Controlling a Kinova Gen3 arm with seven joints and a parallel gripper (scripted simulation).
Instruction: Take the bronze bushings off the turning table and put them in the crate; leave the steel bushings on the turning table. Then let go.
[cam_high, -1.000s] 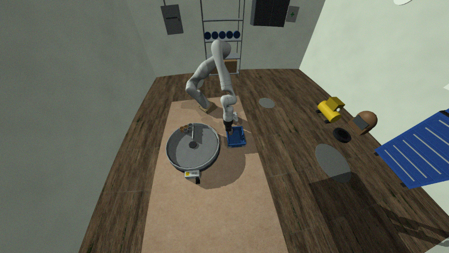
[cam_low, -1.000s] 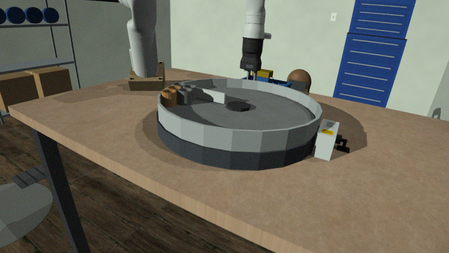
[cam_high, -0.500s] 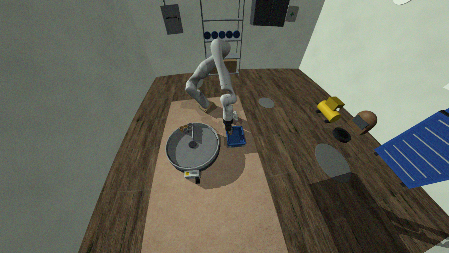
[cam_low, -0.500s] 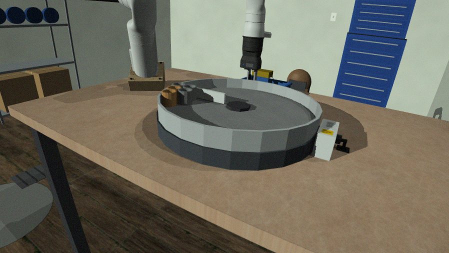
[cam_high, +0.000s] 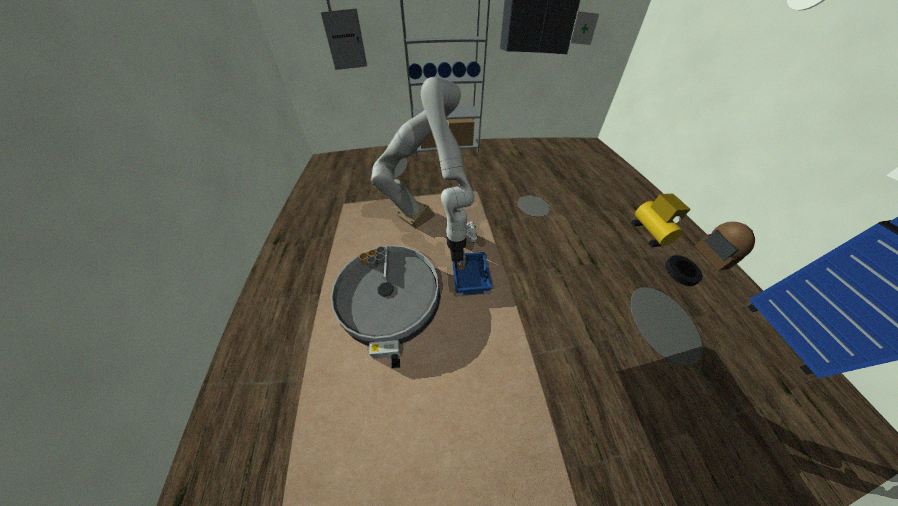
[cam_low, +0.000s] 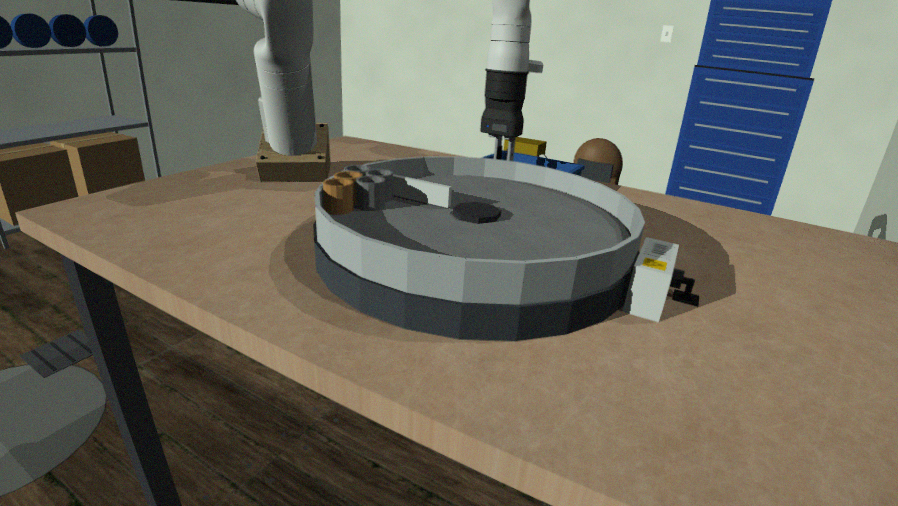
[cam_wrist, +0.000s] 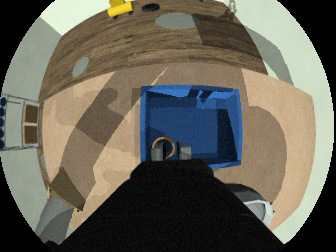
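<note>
Hovering over crate (cam_high: 473, 291) (cam_low: 568, 166) (cam_wrist: 240, 125), gripper (cam_high: 460, 260) (cam_low: 504, 157) (cam_wrist: 171, 148) is part-open w/ nothing btwn fingers; bronze bushing (cam_high: 458, 266) (cam_wrist: 163, 137) lies below, offset twd one finger.
</note>
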